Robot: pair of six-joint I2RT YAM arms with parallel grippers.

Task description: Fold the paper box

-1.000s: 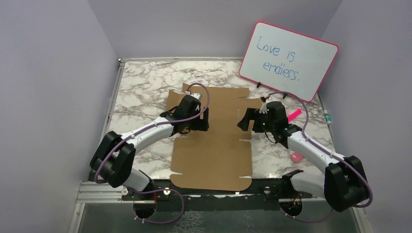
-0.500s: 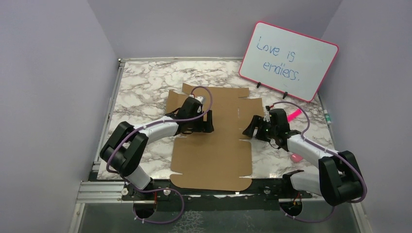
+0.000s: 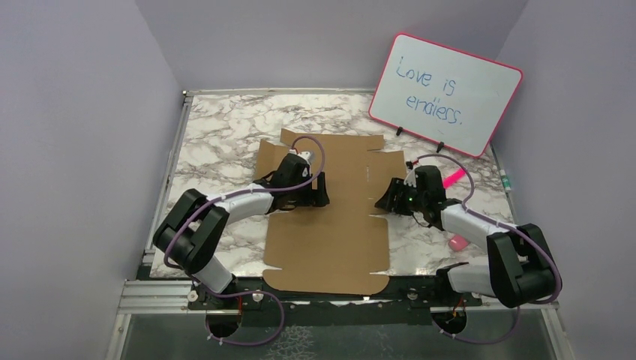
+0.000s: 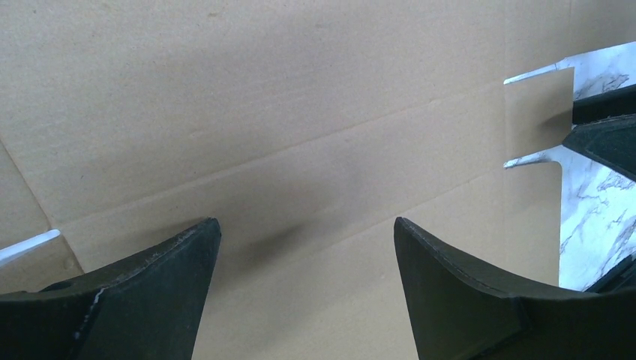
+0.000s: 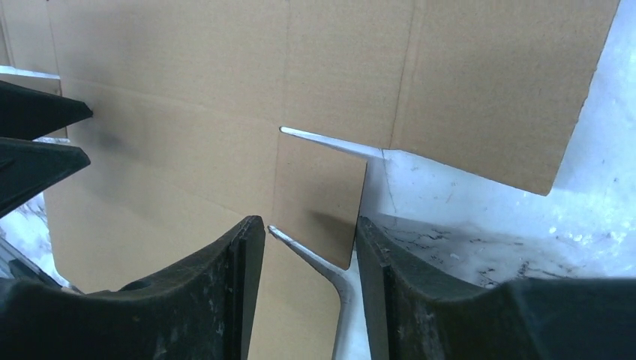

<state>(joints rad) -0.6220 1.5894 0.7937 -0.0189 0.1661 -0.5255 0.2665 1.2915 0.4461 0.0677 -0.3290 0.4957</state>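
While the paper box [image 3: 334,232] lies unfolded, flat on the marble table [image 3: 217,135] | left gripper [image 4: 304,229]: jaws wide apart, low over its left part | right gripper [image 5: 310,225]: jaws partly apart, straddling a right-edge tab

paper box [image 4: 300,112] edges cropped, pink item [image 3: 457,242] unidentifiable

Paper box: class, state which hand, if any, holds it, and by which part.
Neither holds it yet. The left hand hovers open over the paper box; the right hand has its fingers either side of a small side tab, not clamping it.
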